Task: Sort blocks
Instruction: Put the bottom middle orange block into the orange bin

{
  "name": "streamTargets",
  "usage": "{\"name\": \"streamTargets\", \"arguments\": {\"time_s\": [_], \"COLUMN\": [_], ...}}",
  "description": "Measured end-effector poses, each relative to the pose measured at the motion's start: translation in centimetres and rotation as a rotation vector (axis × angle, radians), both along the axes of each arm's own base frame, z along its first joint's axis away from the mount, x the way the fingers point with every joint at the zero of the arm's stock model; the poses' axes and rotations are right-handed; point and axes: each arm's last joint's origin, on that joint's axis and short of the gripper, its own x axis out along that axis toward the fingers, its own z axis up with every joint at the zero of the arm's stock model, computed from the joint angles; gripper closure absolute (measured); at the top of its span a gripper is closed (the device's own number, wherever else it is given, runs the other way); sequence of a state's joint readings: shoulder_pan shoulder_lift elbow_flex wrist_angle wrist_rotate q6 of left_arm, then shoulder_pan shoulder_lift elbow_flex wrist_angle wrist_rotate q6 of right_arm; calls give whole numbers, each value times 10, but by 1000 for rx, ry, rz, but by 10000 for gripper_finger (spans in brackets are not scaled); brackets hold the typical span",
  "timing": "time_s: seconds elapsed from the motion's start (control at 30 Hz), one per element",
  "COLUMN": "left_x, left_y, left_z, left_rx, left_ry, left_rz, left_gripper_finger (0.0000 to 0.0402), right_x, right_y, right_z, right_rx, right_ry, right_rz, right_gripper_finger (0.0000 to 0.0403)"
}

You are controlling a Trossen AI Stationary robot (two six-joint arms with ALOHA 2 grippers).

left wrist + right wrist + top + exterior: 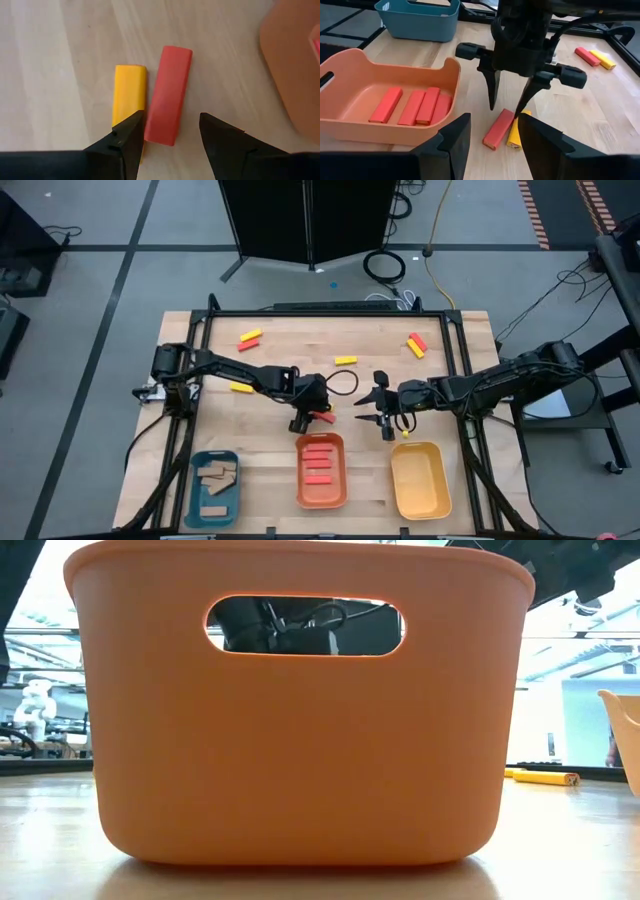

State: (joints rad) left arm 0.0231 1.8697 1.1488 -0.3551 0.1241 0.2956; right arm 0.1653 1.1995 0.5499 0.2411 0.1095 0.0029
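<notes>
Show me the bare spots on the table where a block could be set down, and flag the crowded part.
Free: the wood between the blue tray and orange tray, and the stretch between the far red-yellow pairs and, save one yellow block. Crowded: just beyond the orange tray, where the open left gripper straddles a red block beside the right gripper.

Matt red block (168,95), pale wood-grain table (65,60), smooth matt plastic orange tray (290,710).
</notes>
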Motion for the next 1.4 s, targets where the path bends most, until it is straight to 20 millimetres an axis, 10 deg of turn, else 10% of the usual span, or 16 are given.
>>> {"name": "streamTargets", "arguments": {"time_s": [1.0, 1.4], "left_x": [6, 5], "left_y": [-2, -5], "left_z": [-27, -25], "left_rx": [-29, 7], "left_ry": [62, 56], "left_rz": [58, 72], "left_gripper_finger": [223, 309], "right_x": [1, 1], "right_y": [-7, -7], "right_z": [-1, -1], "right_rx": [13, 12], "right_ry": [7, 6], "right_rz": [-35, -34], "right_gripper_finger": [243, 243]}}
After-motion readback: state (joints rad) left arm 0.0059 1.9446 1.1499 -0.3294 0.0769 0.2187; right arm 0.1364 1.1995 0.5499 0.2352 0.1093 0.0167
